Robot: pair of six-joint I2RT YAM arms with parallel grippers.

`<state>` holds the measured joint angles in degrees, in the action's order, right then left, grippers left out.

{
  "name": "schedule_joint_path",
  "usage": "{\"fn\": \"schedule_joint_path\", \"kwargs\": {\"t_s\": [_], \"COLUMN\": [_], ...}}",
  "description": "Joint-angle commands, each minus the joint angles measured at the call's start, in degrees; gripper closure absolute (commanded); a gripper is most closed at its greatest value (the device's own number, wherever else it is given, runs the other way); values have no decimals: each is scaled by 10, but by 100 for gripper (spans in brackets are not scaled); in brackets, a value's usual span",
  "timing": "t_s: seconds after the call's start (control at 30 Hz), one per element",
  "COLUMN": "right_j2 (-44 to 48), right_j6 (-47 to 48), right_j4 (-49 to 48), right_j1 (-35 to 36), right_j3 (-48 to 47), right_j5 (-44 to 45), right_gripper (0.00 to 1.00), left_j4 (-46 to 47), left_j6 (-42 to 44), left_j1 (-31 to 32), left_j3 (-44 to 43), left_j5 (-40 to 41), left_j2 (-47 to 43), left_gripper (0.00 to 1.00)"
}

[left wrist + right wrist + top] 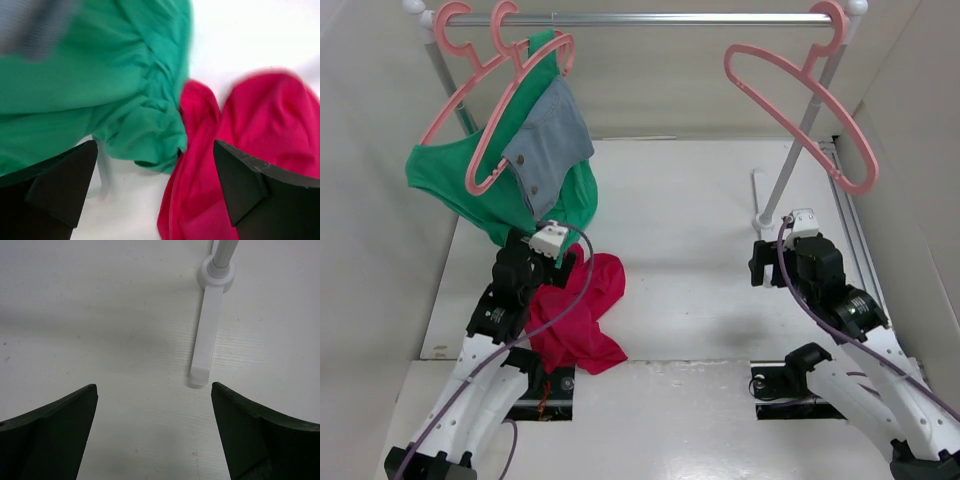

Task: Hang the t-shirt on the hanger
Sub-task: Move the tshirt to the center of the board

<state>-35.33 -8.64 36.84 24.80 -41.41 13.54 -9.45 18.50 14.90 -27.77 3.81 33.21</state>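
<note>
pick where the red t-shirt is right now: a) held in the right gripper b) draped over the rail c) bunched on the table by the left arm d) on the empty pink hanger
c: the t-shirt lies bunched on the table by the left gripper, and the hanger hangs bare.

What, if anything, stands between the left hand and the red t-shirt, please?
Nothing visible does. The open left hand hovers right over the t-shirt, crumpled on the table. The hem of the hanging green garment sits beside the shirt, also within the hand's span, so a grasp might catch it.
</note>
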Motion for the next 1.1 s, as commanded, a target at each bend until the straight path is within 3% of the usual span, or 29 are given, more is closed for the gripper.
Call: {"fn": "schedule_joint_path", "kwargs": {"t_s": [0.0, 0.07, 0.13, 0.33, 0.47, 0.53, 0.6, 0.63, 0.67, 0.73, 0.87, 0.9, 0.93, 0.97, 1.07], "right_j2": [-13, -27, -43, -65, -65, -59, -53, -53, -53, -47, -47, -47, -55, -64, -90], "right_j6": [-1, 5, 10, 22, 22, 22, 22, 22, 22, 22, 22, 22, 22, 29, 43], "right_j4": [-17, -17, -17, -17, -17, -17, -17, -17, -17, -17, -22, -22, -22, -27, -27], "right_j1": [-3, -3, -3, -3, -3, -3, -3, -3, -3, -3, -3, -3, -3, -3, -3], "right_j3": [1, 1, -10, -16, -16, -16, -16, -16, -16, -16, -16, -16, -16, -21, -48], "right_j5": [-10, -16, -23, -44, -44, -44, -44, -44, -44, -39, -39, -39, -45, -45, -56], "right_gripper": [0, 0, 0, 0, 0, 0, 0, 0, 0, 0, 0, 0, 0, 0, 0], "left_j4": [-90, -229, -316, -407, -393, -386, -380, -380, -370, -339, -162, -57, 1, 58, 206], "left_j6": [198, 413, 517, 640, 676, 703, 720, 729, 734, 721, 613, 575, 530, 423, 307], "left_j1": [-1, -1, -1, 13, 33, 33, 33, 33, 33, 33, 33, 33, 40, 62, 121], "left_j3": [-18, -40, -48, -84, -55, -34, -28, -28, -28, -28, -40, -50, -59, -69, -149], "left_j5": [-133, -271, -296, -289, -268, -262, -262, -262, -262, -275, -316, -339, -347, -348, -271], "left_j2": [-9, 12, 34, 92, 106, 113, 127, 133, 133, 140, 140, 140, 156, 169, 244], "left_gripper": [0, 0, 0, 0, 0, 14, 36, 68, 81, 99, 100, 100, 100, 100, 100]}}
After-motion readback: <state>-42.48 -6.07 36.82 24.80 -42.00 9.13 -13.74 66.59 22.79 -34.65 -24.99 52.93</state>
